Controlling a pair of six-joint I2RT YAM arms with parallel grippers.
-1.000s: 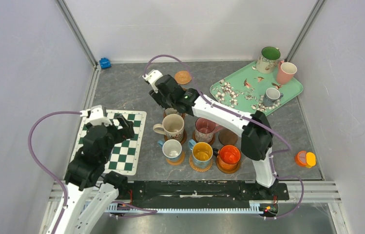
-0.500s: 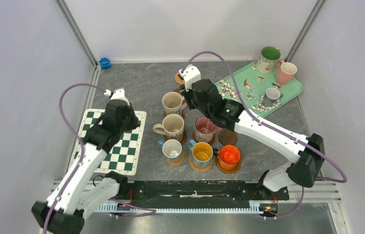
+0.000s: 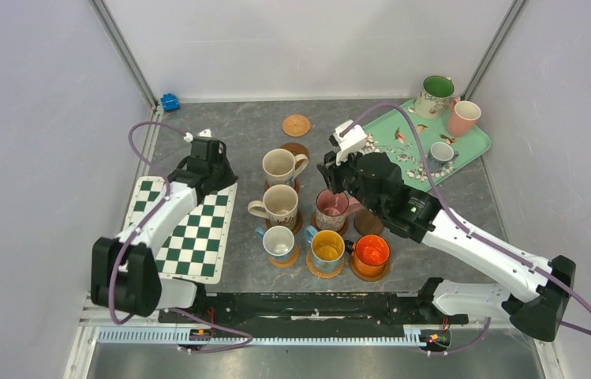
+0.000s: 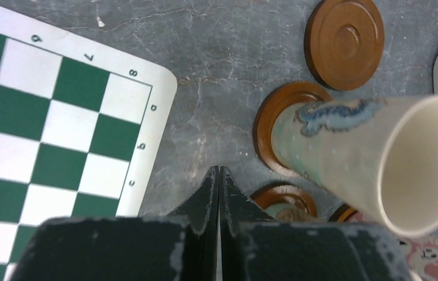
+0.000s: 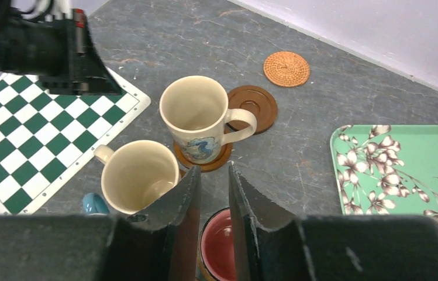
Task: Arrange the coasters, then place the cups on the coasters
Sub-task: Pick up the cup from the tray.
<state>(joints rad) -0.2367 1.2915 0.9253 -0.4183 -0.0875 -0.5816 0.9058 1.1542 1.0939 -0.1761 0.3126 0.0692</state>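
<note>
Near edge: orange cup seated on coaster; empty brown coaster just behind it.
Right gripper above pink speckled cup, jaws narrowly apart, empty.
Left gripper closed, empty, at checkered mat far corner.
Rattan coaster bare toward far edge.
Tray cups at table's far-right corner, beyond and right of right gripper; right arm nearer.
Second brown coaster part-hidden behind cream cup.

On the white border of the checkered mat, small dark chars can be read in the left wrist view: nos. 6, 7, 8 along one edge, letters a, b, c along the adjacent one. No other text is legible.
</note>
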